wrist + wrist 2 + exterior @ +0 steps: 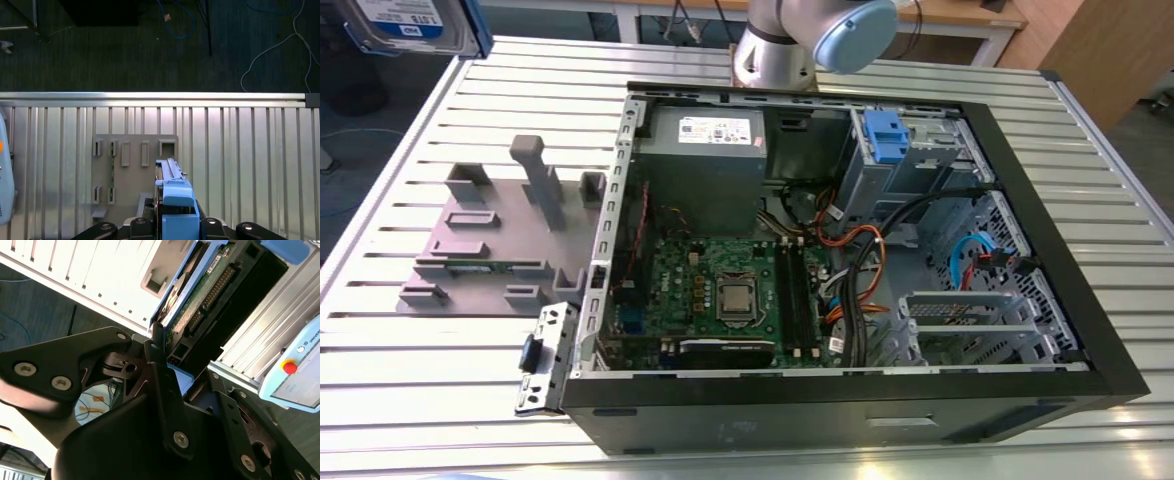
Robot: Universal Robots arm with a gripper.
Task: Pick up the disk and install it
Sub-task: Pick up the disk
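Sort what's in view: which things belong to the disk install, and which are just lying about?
Job: disk, held in the hand; open computer case.
Lying about: grey holder plate; metal bracket at the case's corner; pendant with a red button; floor cables.

Gripper (pixel 174 223) clamps blue-framed disk (pixel 172 186) edge-on, above grey slotted plate (pixel 132 185) on slatted table (pixel 250 165)

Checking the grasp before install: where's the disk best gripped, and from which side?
By one long side, on the blue bracket, coming in side-on across its width. The gripper holds the disk that way: it is flat and long, so a side grip leaves most of the body free, probably easing insertion.
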